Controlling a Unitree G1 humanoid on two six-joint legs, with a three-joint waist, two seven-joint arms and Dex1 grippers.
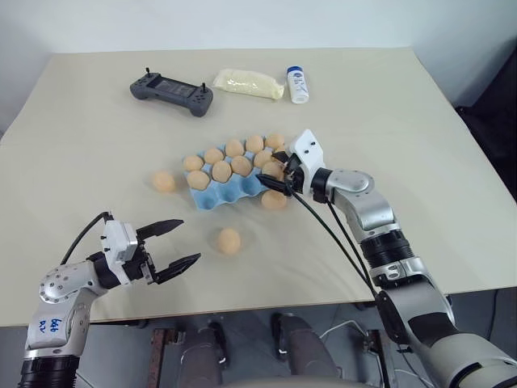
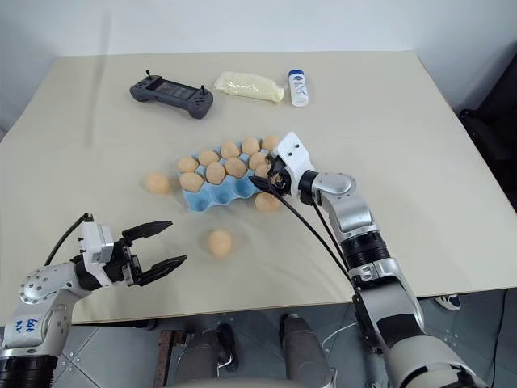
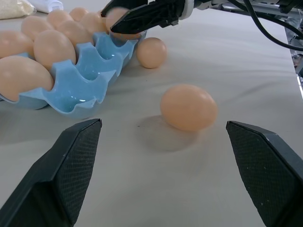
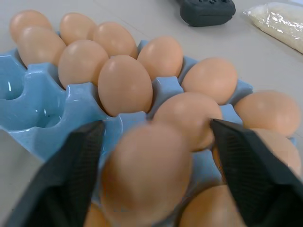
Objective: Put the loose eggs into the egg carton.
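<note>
1. Right gripper [image 1: 279,174] hovered at the near right corner of the light blue egg carton [image 1: 212,199], fingers spread apart, an egg [image 4: 147,177] sitting between them without either finger pressing it.
2. Left gripper [image 1: 176,244] stood wide open and empty over the beige table [image 1: 420,145], pointing toward a loose egg [image 1: 229,240] lying ahead of it.
3. Another loose egg [image 1: 164,181] lay left of the carton; a third [image 1: 275,200] rested against its near right edge.
4. Behind sat a black controller [image 1: 171,93], a white bag [image 1: 248,83] and a small bottle [image 1: 297,84].

Likely a robot test lab: smooth-topped table [image 1: 97,162] holding mixed props (controller [image 1: 171,93], bottle [image 1: 297,85]).
</note>
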